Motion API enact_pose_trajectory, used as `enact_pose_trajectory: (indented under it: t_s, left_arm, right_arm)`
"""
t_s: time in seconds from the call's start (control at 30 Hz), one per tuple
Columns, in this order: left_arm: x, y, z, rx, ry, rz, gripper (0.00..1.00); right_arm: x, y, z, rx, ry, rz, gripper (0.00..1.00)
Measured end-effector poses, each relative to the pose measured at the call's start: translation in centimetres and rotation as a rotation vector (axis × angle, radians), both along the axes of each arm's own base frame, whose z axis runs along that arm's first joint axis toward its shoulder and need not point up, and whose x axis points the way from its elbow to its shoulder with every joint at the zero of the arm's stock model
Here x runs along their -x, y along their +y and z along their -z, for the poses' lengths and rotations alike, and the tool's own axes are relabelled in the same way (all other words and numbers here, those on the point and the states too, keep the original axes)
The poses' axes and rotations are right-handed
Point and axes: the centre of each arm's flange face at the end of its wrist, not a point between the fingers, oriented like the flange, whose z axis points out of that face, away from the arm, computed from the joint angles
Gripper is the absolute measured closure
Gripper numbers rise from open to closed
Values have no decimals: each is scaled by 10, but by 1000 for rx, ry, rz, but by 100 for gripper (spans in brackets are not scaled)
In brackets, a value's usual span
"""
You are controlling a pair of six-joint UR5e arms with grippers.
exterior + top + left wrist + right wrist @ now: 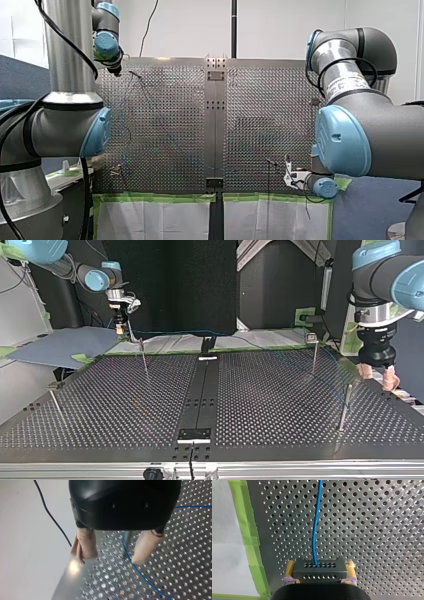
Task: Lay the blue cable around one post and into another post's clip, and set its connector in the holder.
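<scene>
Top view: thin posts point(144, 357) on perforated table point(125, 405), green tape point(80, 358) beyond.

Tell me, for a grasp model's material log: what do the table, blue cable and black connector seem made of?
Table: bare metal sheet, shiny, glinting around its holes. Blue cable: smooth jacket, probably plastic, slight sheen. Connector: matte black, likely plastic; no glints.

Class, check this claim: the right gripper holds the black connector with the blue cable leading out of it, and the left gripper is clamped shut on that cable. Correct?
Not quite. The right gripper does hold the black connector with the blue cable leading out, but the left wrist view shows the left gripper open, fingers apart, clamped on nothing.
</scene>
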Motion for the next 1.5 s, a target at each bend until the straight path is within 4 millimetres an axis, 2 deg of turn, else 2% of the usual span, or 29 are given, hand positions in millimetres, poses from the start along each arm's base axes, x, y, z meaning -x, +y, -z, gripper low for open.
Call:
enact_pose_trajectory:
  t_s: [0.27, 1.5]
  left_arm:
    - [-2, -4, -12, -71, 9, 45, 0]
    - [0, -12, -13, -408, 100, 81, 0]
  right_arm:
    - [-1, 0, 0, 1, 0, -1, 100]
    - [-4, 1, 0, 2, -4, -5, 100]
